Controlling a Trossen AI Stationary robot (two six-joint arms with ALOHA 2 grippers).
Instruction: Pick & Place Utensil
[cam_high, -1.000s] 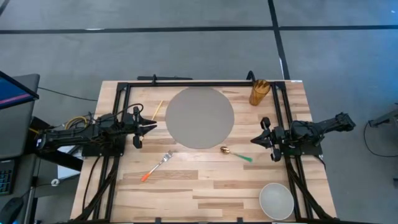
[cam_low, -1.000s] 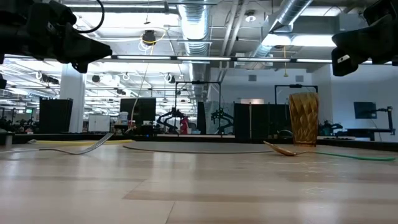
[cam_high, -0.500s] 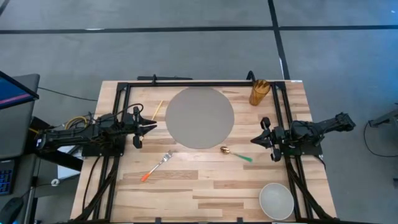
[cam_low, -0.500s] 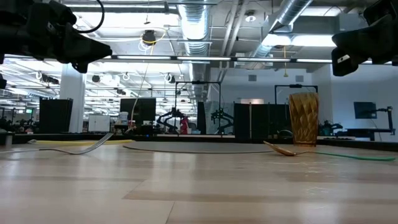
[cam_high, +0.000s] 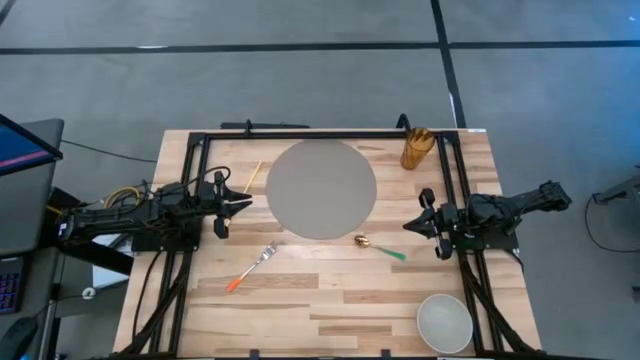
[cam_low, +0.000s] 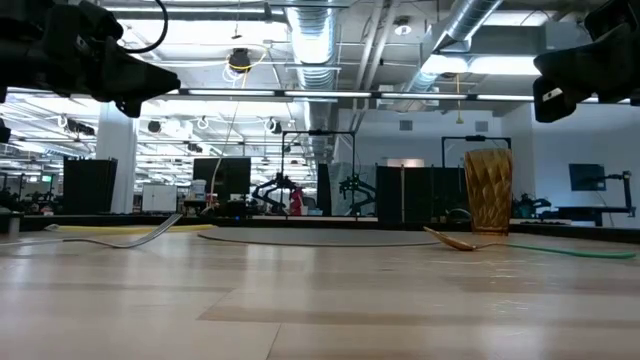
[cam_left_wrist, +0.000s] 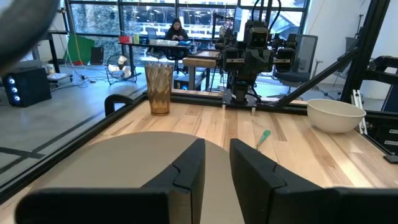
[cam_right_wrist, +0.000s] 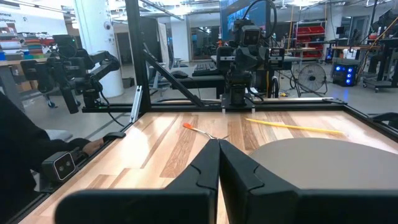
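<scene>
A fork with an orange handle (cam_high: 252, 268) lies flat on the wood near the table's left half; it shows too in the right wrist view (cam_right_wrist: 200, 130). A gold spoon with a green handle (cam_high: 378, 247) lies flat just near of the round grey mat (cam_high: 320, 188). My left gripper (cam_high: 243, 203) hovers at the mat's left edge, open by a narrow gap (cam_left_wrist: 216, 149). My right gripper (cam_high: 408, 226) hovers right of the spoon, shut (cam_right_wrist: 219, 144). Both hold nothing.
An amber cup (cam_high: 416, 148) stands at the far right, a white bowl (cam_high: 444, 322) at the near right corner. A yellow stick (cam_high: 252, 177) lies left of the mat. A black frame (cam_high: 320, 133) borders the table. Bare wood stretches along the near edge.
</scene>
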